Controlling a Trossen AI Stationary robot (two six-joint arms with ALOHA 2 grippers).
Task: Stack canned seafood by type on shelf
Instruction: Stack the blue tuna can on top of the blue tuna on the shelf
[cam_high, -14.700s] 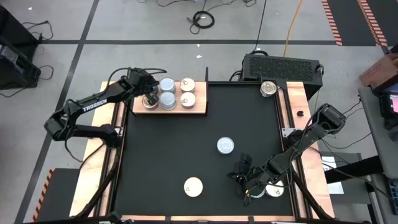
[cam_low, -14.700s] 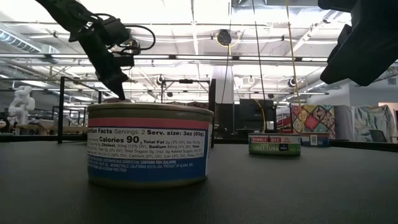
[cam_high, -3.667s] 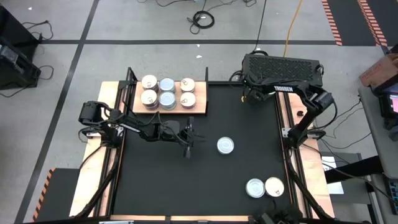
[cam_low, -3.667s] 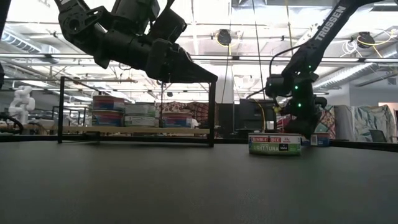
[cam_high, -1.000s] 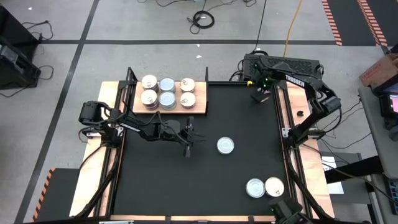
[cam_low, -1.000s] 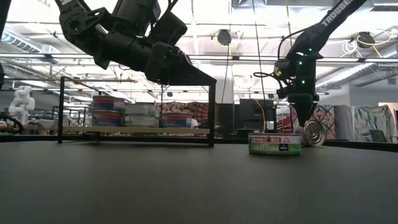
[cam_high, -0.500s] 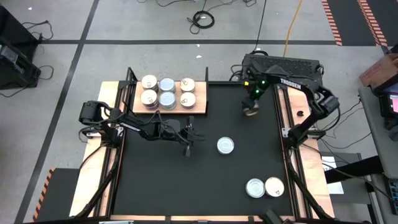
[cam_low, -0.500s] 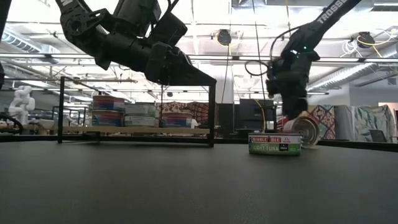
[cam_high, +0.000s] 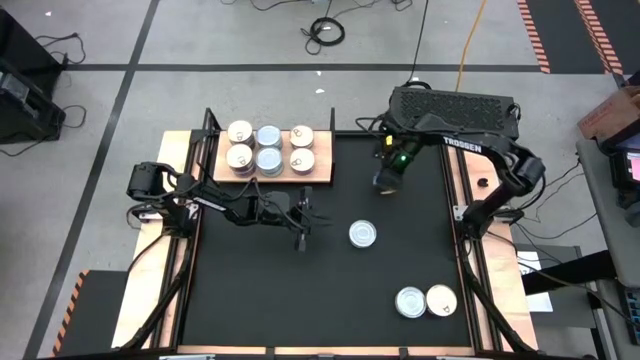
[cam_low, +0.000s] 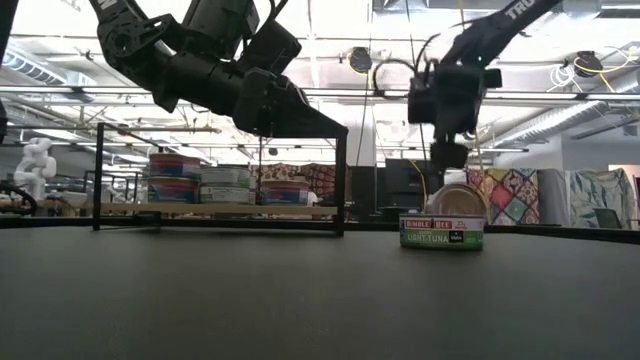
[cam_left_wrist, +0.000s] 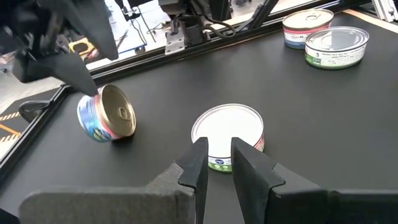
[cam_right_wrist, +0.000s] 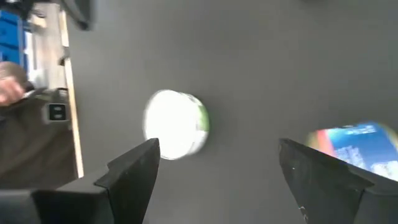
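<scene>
Dark bench surface (cam_low: 300, 300) fills the foreground. Left end effector (cam_low: 335, 128) hangs above it at upper left, dark fingers narrowed to a point, nothing visibly held. Behind it, a light wooden shelf (cam_low: 215, 210) in a black frame carries stacked flat round tins (cam_low: 225, 185). Right end effector (cam_low: 455, 170) hangs at centre right, open above a tilted tin with a pale round face (cam_low: 466, 198), just behind a green-labelled "LIGHT TUNA" tin (cam_low: 441, 231) resting on the bench.

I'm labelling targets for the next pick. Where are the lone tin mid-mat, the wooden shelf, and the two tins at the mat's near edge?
lone tin (cam_high: 362, 234), high view, middle of its lid.
wooden shelf (cam_high: 322, 168), high view, bare right-hand edge of the board.
two tins (cam_high: 410, 301), high view, lid of the left one.
</scene>
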